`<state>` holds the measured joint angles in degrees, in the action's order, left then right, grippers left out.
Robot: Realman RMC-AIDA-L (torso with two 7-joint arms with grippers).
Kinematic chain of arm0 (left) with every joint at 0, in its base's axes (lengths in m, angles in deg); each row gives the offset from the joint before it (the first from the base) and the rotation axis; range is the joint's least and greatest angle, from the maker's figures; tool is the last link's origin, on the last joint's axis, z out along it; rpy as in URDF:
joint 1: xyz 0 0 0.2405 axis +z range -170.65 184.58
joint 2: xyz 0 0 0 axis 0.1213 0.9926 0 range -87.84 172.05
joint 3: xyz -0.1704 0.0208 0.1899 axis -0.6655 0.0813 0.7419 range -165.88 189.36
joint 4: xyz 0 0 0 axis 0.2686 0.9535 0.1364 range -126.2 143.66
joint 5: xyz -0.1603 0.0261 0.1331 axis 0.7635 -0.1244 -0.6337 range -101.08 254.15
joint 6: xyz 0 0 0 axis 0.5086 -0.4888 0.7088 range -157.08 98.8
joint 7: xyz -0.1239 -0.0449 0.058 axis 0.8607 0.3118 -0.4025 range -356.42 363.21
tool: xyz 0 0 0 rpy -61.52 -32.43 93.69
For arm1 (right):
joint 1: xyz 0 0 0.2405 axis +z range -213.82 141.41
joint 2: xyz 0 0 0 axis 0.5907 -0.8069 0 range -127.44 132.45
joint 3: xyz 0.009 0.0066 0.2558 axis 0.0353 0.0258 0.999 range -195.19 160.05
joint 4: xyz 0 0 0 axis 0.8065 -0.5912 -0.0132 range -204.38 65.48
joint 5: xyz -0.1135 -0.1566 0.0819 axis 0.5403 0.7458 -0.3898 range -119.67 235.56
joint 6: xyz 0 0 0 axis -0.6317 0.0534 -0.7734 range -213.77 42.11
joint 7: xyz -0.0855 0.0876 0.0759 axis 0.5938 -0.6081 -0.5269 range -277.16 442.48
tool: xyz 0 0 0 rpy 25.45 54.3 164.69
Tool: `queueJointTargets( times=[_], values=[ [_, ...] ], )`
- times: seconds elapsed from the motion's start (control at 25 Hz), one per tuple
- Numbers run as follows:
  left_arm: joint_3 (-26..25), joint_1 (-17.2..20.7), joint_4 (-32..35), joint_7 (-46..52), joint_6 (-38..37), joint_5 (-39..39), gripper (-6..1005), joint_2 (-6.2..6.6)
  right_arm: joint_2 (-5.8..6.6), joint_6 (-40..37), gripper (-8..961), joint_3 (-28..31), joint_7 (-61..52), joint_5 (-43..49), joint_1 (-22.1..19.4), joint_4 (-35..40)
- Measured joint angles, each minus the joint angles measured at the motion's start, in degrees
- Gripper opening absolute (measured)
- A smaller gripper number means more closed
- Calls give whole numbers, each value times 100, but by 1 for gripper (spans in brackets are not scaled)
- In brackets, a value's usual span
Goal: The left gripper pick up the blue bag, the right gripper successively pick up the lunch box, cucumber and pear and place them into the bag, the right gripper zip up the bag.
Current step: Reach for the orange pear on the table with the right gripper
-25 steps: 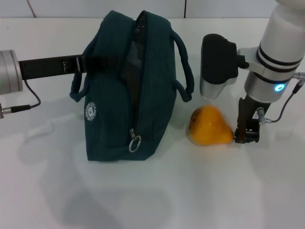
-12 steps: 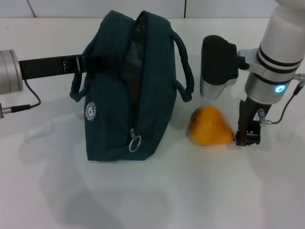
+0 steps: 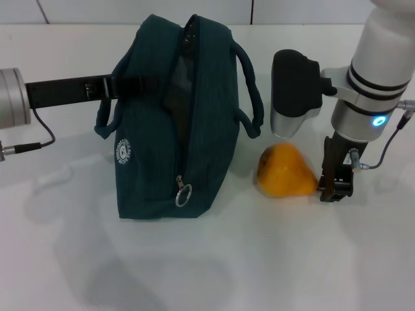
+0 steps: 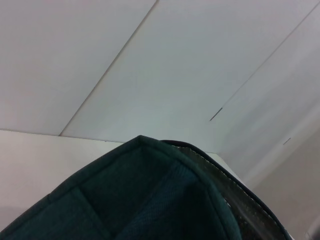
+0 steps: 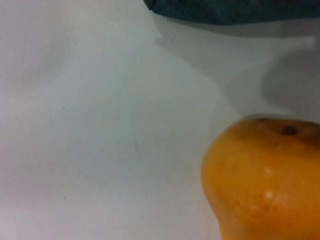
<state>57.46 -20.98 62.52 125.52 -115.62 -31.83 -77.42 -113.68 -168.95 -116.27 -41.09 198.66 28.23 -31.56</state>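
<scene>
Holding the blue bag (image 3: 174, 123) upright by a side handle, the left gripper (image 3: 111, 87) was clamped on the strap. Neither lunch box nor cucumber was in sight, probably packed already. The pear (image 3: 285, 171) lay sideways, touching the right gripper (image 3: 334, 188), narrow end toward it; I cannot tell its opening. Zipping remained.

One blue bag (image 3: 175, 123) stands on the table, with one pear (image 3: 283, 172) beside it. Two handles seem to loop off the bag, though one is partly hidden.
</scene>
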Motion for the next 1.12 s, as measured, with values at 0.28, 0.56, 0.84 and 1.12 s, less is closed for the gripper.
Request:
queueJointTargets(
  times=[0.28,0.56,0.84,1.12],
  values=[
    [-11,-4,0,-5,0,0,32,0,0,99,222,-20,1,0,-1,-25],
    [-9,-24,0,-5,6,0,32,0,0,151,218,-42,1,-19,-27,-29],
    [6,-31,0,-5,71,0,31,0,6,203,214,-52,63,-137,-1,-177],
    [6,-62,-56,-5,117,0,32,3,-2,234,211,-59,30,-140,52,-241]
  ],
)
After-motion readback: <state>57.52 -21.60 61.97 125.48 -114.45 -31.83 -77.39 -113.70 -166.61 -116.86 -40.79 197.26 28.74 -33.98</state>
